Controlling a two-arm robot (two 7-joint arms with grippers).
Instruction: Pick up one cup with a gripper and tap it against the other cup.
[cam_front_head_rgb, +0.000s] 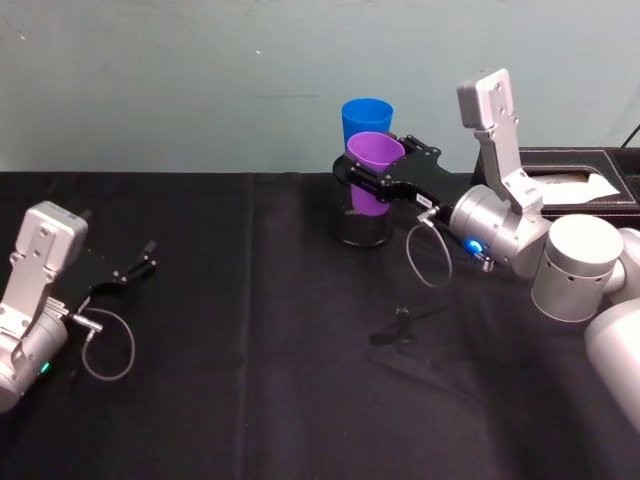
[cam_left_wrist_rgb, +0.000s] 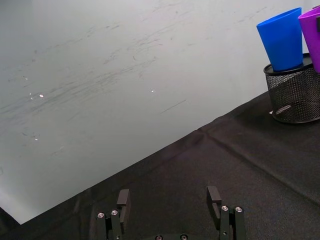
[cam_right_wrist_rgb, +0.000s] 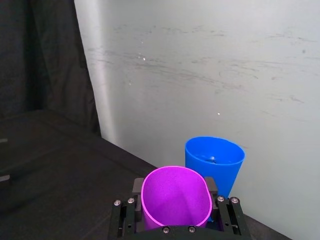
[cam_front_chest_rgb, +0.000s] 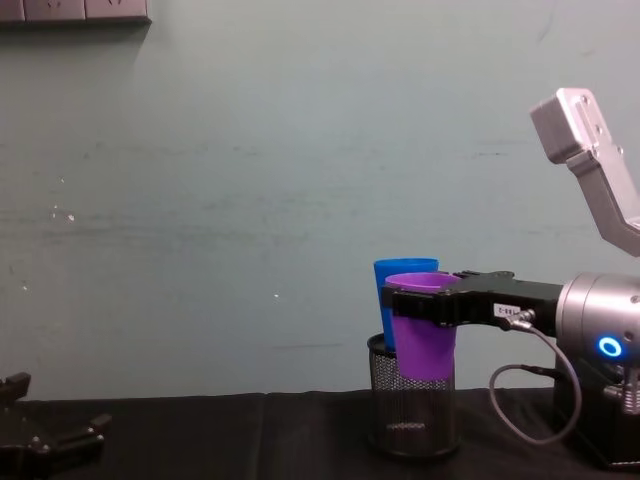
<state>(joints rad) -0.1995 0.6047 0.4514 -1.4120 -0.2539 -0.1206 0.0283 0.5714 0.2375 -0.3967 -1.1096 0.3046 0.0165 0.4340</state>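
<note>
Open tablecloth (cam_front_head_rgb: 250, 350) left and front, mesh holder (cam_front_head_rgb: 362, 230) under blue cup (cam_front_head_rgb: 366, 115) and purple cup (cam_front_head_rgb: 374, 150), wall (cam_front_head_rgb: 200, 80) behind

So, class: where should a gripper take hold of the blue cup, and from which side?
Take the blue cup by its upper wall, probably from the robot's left: its base sits in the mesh holder, and the right gripper holds the purple cup close at its front right.
</note>
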